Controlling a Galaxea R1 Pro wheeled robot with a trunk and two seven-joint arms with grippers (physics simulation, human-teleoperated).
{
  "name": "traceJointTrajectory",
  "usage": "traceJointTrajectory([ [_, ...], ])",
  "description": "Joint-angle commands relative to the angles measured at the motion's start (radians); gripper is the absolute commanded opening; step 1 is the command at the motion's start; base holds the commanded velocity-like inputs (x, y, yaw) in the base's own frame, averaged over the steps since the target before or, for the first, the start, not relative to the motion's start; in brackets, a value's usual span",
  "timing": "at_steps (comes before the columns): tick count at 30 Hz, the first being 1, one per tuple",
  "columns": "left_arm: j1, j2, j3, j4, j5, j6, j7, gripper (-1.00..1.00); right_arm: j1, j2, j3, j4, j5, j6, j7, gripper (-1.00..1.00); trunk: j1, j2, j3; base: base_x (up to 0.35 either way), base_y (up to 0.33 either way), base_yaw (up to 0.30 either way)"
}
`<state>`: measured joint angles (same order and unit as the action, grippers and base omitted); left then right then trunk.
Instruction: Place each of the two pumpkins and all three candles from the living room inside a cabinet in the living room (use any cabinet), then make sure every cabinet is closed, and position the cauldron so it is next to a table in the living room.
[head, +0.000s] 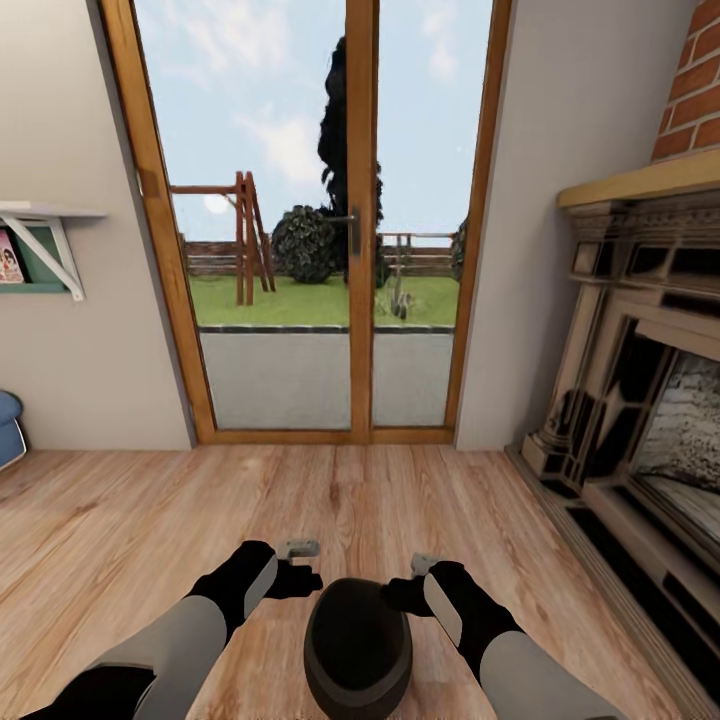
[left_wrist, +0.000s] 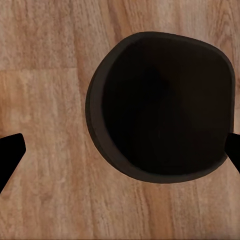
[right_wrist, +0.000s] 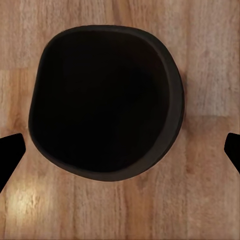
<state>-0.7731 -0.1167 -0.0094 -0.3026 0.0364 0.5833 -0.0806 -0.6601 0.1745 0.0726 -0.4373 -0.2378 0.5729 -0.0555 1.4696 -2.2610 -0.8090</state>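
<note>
The cauldron (head: 357, 645) sits on the wooden floor (head: 120, 540) at the near centre of the head view, directly between the two forearms. It is a round black pot with a wide mouth facing up. Its inside reads as plain dark, and no contents can be made out in it.

The left gripper (head: 298, 565) is just to the left of the pot's far rim, and the right gripper (head: 415, 580) is just to the right of it. From the head view neither looks to be clamping the rim, though whether either touches it cannot be told.

In the left wrist view the cauldron (left_wrist: 162, 107) lies below the camera on the floor planks (left_wrist: 45, 80), and the two dark fingertips (left_wrist: 10, 150) stand at opposite edges of the picture, spread wide with nothing between them. In the right wrist view the cauldron (right_wrist: 105, 100) again lies below, and the fingertips (right_wrist: 10, 152) are equally wide apart and hold nothing.

Far ahead is a glazed door with an orange wooden frame (head: 362, 220), with a lawn and a swing frame outside. A brick-topped fireplace (head: 640, 400) stands along the right wall. A wall shelf (head: 40, 250) hangs on the far left.
</note>
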Motion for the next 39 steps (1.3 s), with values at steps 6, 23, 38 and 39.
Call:
traceJointTrajectory([
  [6, 0.000, -0.001, -0.001, -0.001, 0.002, 0.003, -0.001, 1.00, -0.001, 0.000, 0.003, -0.001, -0.009, 0.004, -0.006, 1.00, 0.023, -0.043, -0.020, 0.000, 0.000, 0.000],
  [23, -0.001, -0.001, -0.001, -0.001, 0.002, 0.003, -0.001, 1.00, 0.000, 0.000, 0.003, 0.000, -0.011, 0.004, -0.006, 1.00, 0.088, -0.162, -0.073, 0.000, 0.000, 0.000],
  [38, 0.000, -0.003, -0.001, -0.001, 0.002, -0.001, -0.002, 1.00, 0.000, 0.000, 0.003, 0.000, -0.011, 0.003, -0.006, 1.00, 0.132, -0.240, -0.123, 0.000, 0.000, 0.000],
  [39, 0.000, -0.003, -0.002, -0.001, 0.002, -0.005, -0.002, 1.00, 0.000, 0.000, 0.003, 0.000, -0.011, 0.003, -0.006, 1.00, 0.133, -0.240, -0.127, 0.000, 0.000, 0.000],
])
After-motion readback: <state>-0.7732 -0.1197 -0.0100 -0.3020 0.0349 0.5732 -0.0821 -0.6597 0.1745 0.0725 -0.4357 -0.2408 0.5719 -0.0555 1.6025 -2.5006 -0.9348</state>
